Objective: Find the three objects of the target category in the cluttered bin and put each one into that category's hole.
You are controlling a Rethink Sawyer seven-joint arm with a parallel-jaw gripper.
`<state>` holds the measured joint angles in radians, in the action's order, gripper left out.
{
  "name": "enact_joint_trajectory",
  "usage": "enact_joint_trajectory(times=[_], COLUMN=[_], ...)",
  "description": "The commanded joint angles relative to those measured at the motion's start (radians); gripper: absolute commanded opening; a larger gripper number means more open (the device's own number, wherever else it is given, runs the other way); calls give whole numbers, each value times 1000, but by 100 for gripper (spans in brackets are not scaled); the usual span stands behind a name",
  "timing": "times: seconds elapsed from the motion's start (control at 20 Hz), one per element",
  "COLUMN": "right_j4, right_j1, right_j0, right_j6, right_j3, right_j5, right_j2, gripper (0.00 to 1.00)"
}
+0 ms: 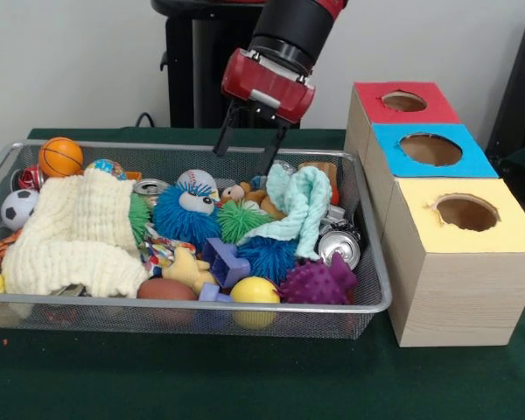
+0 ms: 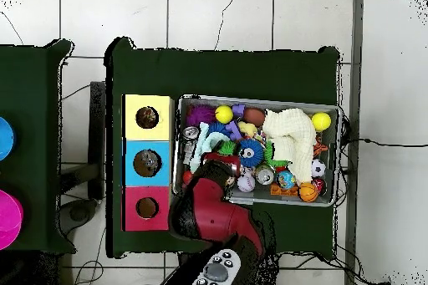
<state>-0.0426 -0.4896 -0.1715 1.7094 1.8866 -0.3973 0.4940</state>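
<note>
The wire mesh bin (image 1: 201, 308) is full of toys and also shows in the overhead view (image 2: 338, 156). One white wrinkly wad with red, blue and yellow print (image 1: 157, 254) peeks out under the cream cloth's right edge. A small globe ball (image 1: 108, 166) shows behind the cloth. Other wads are hidden. My gripper (image 1: 241, 160) hangs open and empty above the bin's back middle, near a baseball (image 1: 197, 180). From overhead only its red head (image 2: 219, 165) shows. The yellow-surround hole (image 1: 466, 212) (image 2: 147, 117) tops the nearest box.
A cream cloth (image 1: 74, 232) covers the bin's left half and a mint cloth (image 1: 299, 206) drapes the right. Spiky balls (image 1: 185, 214), cans (image 1: 339, 245), an orange ball (image 1: 60, 156) and a soccer ball (image 1: 17, 208) crowd around. The blue hole (image 1: 430, 149) and red hole (image 1: 403, 101) lie behind the yellow one.
</note>
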Motion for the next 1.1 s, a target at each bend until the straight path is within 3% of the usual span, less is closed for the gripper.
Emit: enact_joint_trajectory(times=[0.05,0.4,1.1], right_j4=[65,117,143], right_j1=[72,80,218], right_j0=[74,176,267], right_j6=[154,134,157], right_j3=[7,-38,-109], right_j5=[-31,86,-2], right_j2=[-85,-176,-288], gripper=[100,100,100])
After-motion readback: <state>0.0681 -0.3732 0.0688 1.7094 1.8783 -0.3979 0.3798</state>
